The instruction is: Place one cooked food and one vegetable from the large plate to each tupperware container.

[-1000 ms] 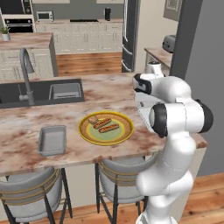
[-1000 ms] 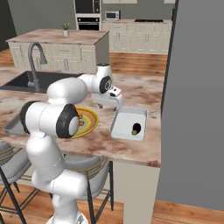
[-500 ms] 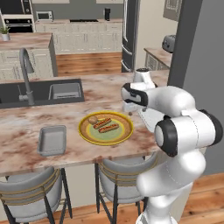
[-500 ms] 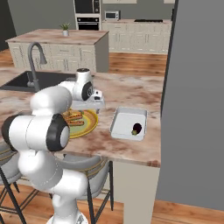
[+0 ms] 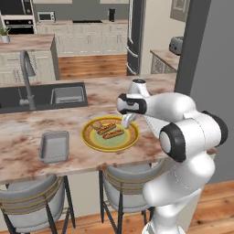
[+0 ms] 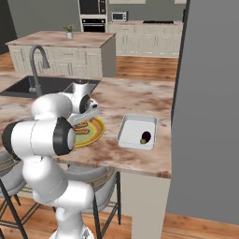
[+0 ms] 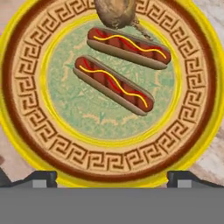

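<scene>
One long marble desk (image 5: 27,160) carries everything, with a dark sink (image 5: 43,96) and its curved tap (image 5: 26,77) set into the far side. Next in size is the white arm (image 5: 183,123), which reaches from the right of the left base view out over the plate. The wide plate (image 5: 91,141) with its yellow rim, brown patterned band and pale green centre lies near the front edge of the desk. The whitish tray (image 6: 133,133) sits on the desk to the right of the plate in the right base view, apart from it. The smaller grey tray (image 5: 54,146) lies to the left of the plate, also apart from it.

The claw (image 5: 125,121) hangs above the right part of the plate with its jaws spread wide and nothing between them; in the hand view its two finger tips (image 7: 41,177) stand far apart at the bottom, over the plate's near rim.

Two hot dogs (image 7: 114,84) lie side by side on the green centre, each with a yellow squiggle of mustard. The round tan-brown ball (image 7: 116,12) rests on the plate just beside the upper hot dog. The dark purple lump (image 6: 145,137) lies inside the whitish tray, near its front right corner.
</scene>
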